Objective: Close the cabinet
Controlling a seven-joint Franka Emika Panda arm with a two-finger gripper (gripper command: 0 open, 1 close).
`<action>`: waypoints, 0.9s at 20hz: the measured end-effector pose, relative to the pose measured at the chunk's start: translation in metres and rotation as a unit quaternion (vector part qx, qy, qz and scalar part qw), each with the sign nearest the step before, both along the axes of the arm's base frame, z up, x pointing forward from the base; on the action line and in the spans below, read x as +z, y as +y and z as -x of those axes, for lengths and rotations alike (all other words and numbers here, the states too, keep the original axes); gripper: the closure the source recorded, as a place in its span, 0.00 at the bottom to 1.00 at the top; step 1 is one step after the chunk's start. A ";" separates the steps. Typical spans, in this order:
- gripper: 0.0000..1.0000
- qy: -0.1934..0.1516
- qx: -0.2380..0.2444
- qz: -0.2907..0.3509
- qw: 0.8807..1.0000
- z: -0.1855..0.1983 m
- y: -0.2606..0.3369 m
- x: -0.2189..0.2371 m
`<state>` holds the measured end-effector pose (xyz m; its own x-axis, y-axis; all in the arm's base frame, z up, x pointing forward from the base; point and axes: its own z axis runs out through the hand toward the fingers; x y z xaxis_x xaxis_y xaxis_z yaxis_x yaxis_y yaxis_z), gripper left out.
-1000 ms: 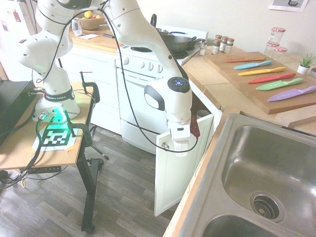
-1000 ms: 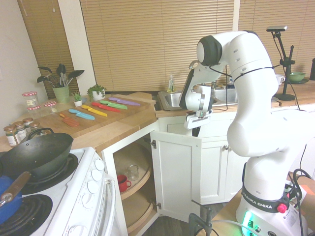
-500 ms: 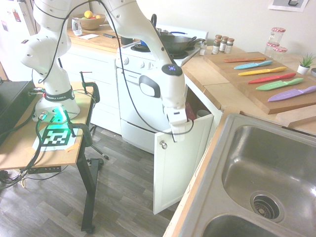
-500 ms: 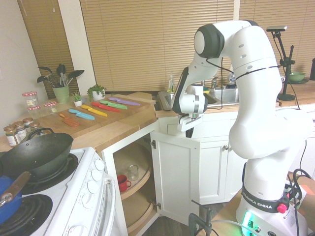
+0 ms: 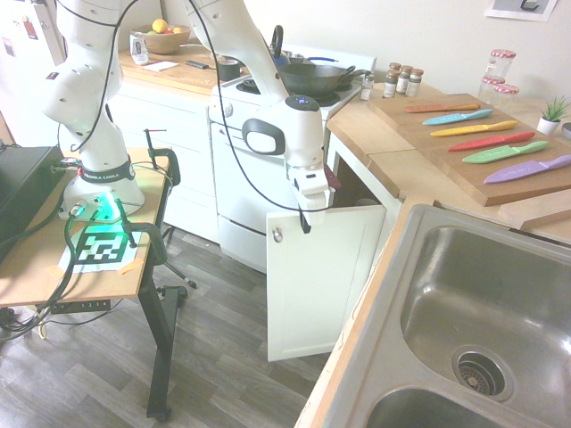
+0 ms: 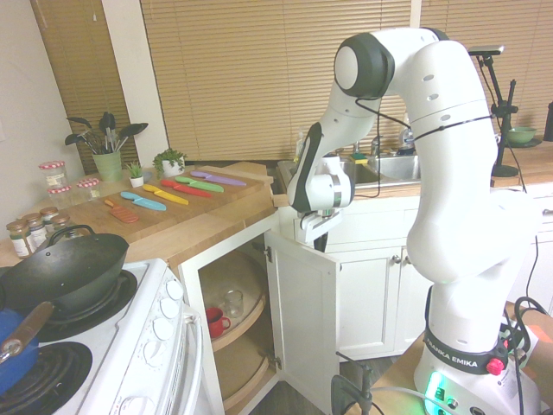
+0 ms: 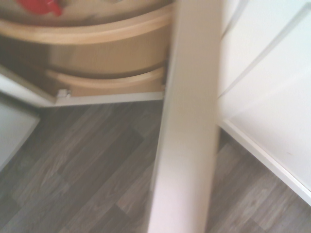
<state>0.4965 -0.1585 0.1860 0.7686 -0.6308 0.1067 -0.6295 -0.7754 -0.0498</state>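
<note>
Door: the cabinet door (image 5: 314,276) stands wide open, hinged at the corner base unit under the wooden tabletop (image 5: 393,169), between the white oven (image 5: 245,169) and the sink (image 5: 477,330).
Jaws: my jaws (image 5: 306,218) sit at the door's top edge, by its free corner; they are fully shut.
Why there: pushing far from the hinge should swing it most easily.
Inside: curved wooden shelves (image 6: 235,324) hold a red cup (image 6: 215,321).
Knob: the silver knob (image 5: 277,234) is untouched.

First exterior cam sits high over the sink (image 5: 464,330), facing the stove. Second looks back from beside the stove (image 6: 104,346); both share the open cabinet (image 5: 317,276). Wrist cam looks down close along the door edge.
</note>
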 end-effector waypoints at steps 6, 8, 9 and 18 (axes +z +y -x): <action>1.00 0.001 0.025 0.017 1.000 -0.012 0.060 0.002; 1.00 0.003 0.028 0.021 0.999 -0.014 0.071 0.002; 1.00 0.004 0.028 0.023 0.999 -0.016 0.076 0.003; 1.00 0.020 0.046 0.043 0.998 -0.058 0.157 0.030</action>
